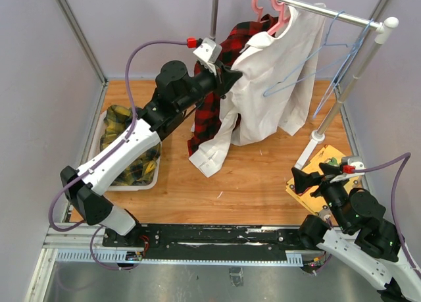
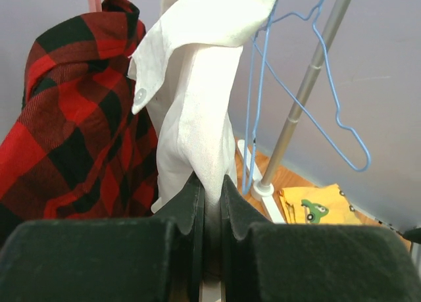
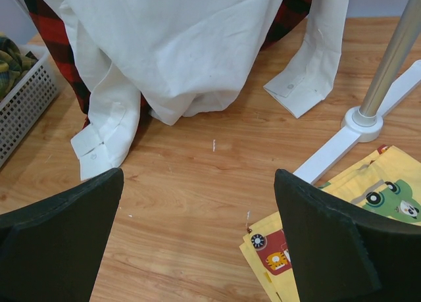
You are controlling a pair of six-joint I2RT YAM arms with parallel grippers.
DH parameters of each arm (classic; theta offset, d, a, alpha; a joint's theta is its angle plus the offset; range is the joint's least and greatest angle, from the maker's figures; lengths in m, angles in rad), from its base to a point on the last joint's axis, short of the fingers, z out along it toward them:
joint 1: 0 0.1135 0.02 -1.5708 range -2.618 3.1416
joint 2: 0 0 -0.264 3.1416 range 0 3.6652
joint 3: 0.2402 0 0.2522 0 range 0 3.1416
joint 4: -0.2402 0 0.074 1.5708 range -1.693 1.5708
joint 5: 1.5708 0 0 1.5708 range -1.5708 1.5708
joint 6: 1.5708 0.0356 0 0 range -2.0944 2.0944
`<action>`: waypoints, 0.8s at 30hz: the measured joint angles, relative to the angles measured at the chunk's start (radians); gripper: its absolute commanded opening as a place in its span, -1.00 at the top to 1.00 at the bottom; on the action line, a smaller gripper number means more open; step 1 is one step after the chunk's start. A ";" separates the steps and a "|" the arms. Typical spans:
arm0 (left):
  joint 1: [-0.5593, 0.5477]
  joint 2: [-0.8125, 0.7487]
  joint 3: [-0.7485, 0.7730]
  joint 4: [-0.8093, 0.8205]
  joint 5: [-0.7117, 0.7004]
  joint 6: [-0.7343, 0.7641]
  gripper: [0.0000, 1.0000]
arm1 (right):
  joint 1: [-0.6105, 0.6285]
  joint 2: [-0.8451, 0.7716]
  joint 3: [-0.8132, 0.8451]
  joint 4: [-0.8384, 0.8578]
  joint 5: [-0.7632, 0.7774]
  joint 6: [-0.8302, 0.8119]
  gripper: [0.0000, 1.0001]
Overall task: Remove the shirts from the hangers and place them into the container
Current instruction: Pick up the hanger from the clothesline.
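A white shirt hangs from a pink hanger on the rail. A red-and-black plaid shirt droops just to its left. My left gripper is raised at the white shirt's left front and shut on a fold of it, with the cloth pinched between the pads at the gripper's tips. Two bare light-blue hangers hang further right. The white container at the left holds a yellow-and-green plaid shirt. My right gripper stands open well above the table, holding nothing.
The rack's pole and white foot stand at the right. A flat yellow cloth with patches lies under my right gripper. White sleeve cuffs rest on the wooden table. Walls close in on both sides.
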 measured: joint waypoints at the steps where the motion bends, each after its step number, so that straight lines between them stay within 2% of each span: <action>1: 0.000 -0.009 -0.016 0.018 -0.002 -0.004 0.99 | 0.000 0.000 0.000 -0.002 0.000 0.001 -0.97; 9: 0.000 -0.077 -0.137 0.077 -0.002 -0.035 0.99 | 0.000 -0.001 0.000 -0.031 0.007 0.005 -0.97; 13: 0.000 -0.212 -0.329 0.100 -0.005 -0.058 0.99 | 0.000 -0.006 0.000 -0.032 0.011 0.005 -0.96; 18: 0.000 -0.455 -0.620 0.103 -0.014 -0.105 0.99 | 0.000 -0.007 0.000 -0.031 0.017 0.005 -0.97; 24: 0.000 -0.678 -0.851 0.068 -0.010 -0.174 0.99 | 0.000 -0.007 -0.009 0.005 -0.005 -0.003 -0.97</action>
